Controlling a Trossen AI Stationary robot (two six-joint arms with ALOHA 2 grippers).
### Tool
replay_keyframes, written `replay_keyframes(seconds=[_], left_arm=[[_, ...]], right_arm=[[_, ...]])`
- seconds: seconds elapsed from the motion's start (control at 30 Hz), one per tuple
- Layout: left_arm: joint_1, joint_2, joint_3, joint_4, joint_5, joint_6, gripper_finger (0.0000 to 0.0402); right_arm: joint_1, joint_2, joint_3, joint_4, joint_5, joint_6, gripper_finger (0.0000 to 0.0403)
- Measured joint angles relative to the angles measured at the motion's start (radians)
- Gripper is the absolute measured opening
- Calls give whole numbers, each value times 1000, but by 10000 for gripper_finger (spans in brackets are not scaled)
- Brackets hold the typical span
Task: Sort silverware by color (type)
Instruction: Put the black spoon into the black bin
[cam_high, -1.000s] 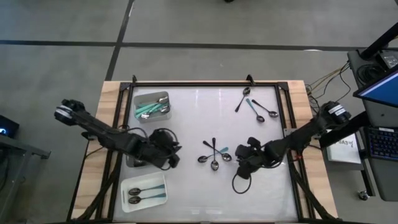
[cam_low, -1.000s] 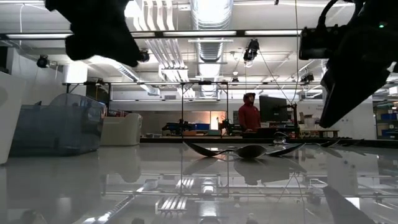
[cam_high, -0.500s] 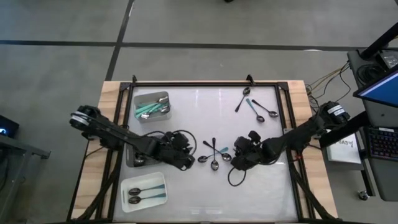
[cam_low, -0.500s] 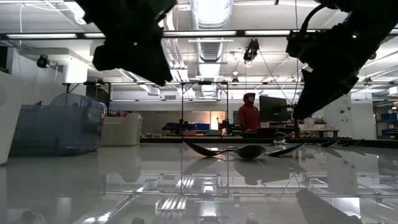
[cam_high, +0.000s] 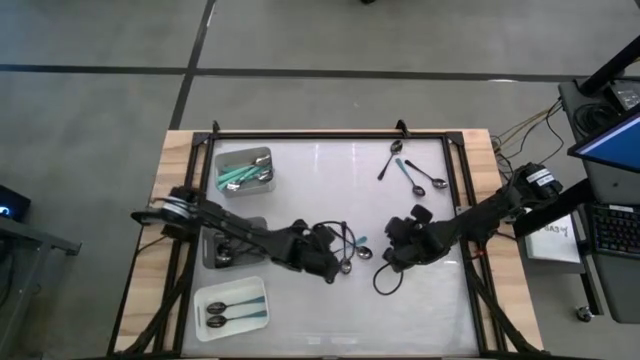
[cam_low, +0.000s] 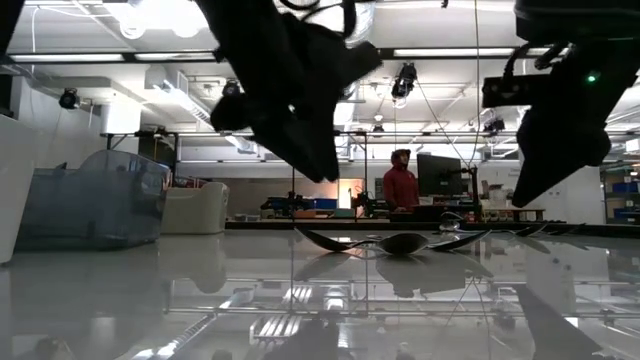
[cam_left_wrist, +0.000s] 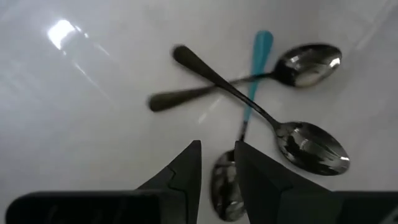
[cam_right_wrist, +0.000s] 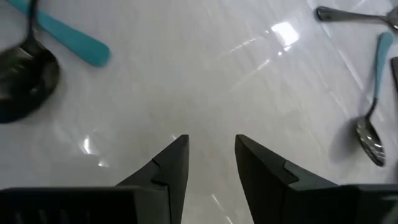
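Observation:
Three crossed spoons lie flat on the white table's middle. Two have dark handles and one has a teal handle. My left gripper hangs just above their left side, its fingers a narrow gap apart, over the teal spoon's bowl. It stays clear of the table in the low view. My right gripper stands open over bare table right of the pile, above the tabletop. Three more spoons lie at the far right.
A grey tray with teal-handled spoons stands at the far left. A white tray with teal-handled spoons stands at the near left, and another tray shows under my left arm. A person stands far behind the table.
My left gripper has swung from the trays toward the table's right, sinking to just above the crossed spoons. My right gripper has stayed beside the pile and tipped further downward. The spoons have not moved.

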Motion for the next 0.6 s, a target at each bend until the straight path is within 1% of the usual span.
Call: replay_keyframes(seconds=[0.23, 0.37, 0.6], left_arm=[[47, 94, 103, 4, 131, 57, 79], [65, 120, 143, 6, 152, 69, 79], [77, 150, 146, 55, 185, 47, 79]], right_arm=[[0, 0, -7, -17, 1, -8, 123], [0, 0, -7, -15, 2, -7, 123], [0, 0, -8, -10, 4, -7, 123]])
